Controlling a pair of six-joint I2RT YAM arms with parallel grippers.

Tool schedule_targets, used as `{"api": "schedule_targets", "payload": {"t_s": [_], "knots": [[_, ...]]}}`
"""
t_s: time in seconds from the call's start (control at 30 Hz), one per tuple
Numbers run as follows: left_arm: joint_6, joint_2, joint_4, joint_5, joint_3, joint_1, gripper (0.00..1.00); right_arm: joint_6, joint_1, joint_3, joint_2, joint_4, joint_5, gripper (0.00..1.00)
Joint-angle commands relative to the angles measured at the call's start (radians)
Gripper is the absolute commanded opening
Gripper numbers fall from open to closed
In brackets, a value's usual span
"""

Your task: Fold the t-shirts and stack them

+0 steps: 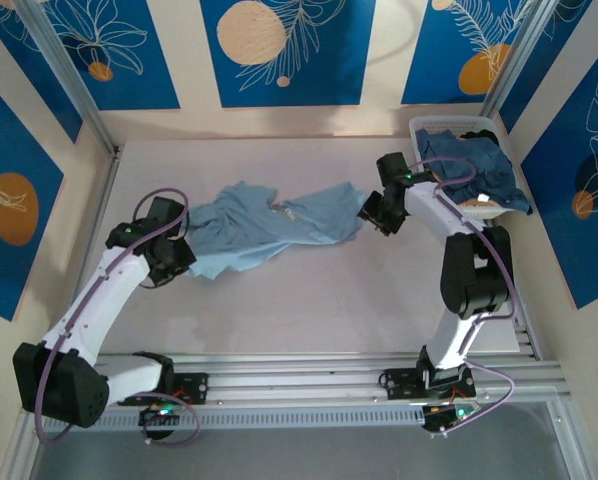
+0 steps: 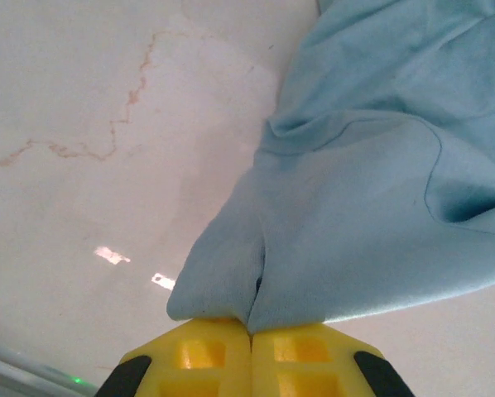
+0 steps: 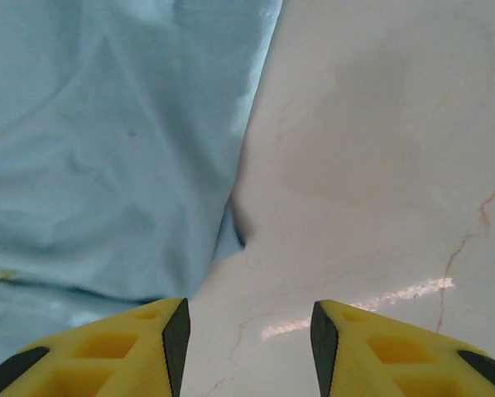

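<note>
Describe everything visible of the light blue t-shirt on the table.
The t-shirt is soft, light blue cloth, crumpled into a long rumpled band across the pale table, a little white print showing. The left gripper is shut on its left end; the right gripper stands open beside its right edge.

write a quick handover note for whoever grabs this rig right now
Left gripper: shut on the left end of the light blue t-shirt.
Right gripper: open, low over the table beside the shirt's right edge, gripping nothing.
Things: that shirt lies crumpled mid-table; darker blue clothes are heaped in the white basket at the back right.
Done: nothing folded or stacked.
Left: grip the right edge, spread the shirt flat, fold it, then do the rest.
</note>
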State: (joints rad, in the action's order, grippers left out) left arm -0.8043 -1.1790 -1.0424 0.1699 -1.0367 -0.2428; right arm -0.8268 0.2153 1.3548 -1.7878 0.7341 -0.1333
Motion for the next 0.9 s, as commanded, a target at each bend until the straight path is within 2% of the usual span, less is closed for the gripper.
{"api": "schedule_targets", "payload": {"t_s": [0.0, 0.3, 0.4, 0.47, 0.53, 0.6, 0.87], "knots": [[0.025, 0.011, -0.047, 0.022, 0.013, 0.024, 0.0, -0.005, 0.013, 0.053, -0.071, -0.02, -0.017, 0.49], [0.027, -0.002, -0.025, 0.005, 0.009, 0.03, 0.0, 0.009, 0.035, 0.193, -0.288, -0.039, 0.022, 0.51], [0.028, -0.001, -0.024, 0.008, 0.004, 0.033, 0.0, -0.003, 0.042, 0.238, -0.342, -0.007, 0.014, 0.42], [0.028, 0.0, -0.022, 0.012, 0.0, 0.036, 0.0, -0.02, 0.041, 0.241, -0.346, 0.001, -0.002, 0.29], [0.028, 0.001, -0.019, 0.02, -0.006, 0.039, 0.0, -0.028, 0.044, 0.227, -0.321, -0.006, -0.018, 0.1], [0.028, 0.004, -0.015, 0.028, -0.009, 0.04, 0.0, -0.032, 0.052, 0.208, -0.269, -0.004, -0.05, 0.0], [0.022, 0.038, -0.019, 0.109, -0.01, 0.043, 0.0, -0.075, 0.16, 0.069, 0.129, 0.094, -0.174, 0.0]]}}
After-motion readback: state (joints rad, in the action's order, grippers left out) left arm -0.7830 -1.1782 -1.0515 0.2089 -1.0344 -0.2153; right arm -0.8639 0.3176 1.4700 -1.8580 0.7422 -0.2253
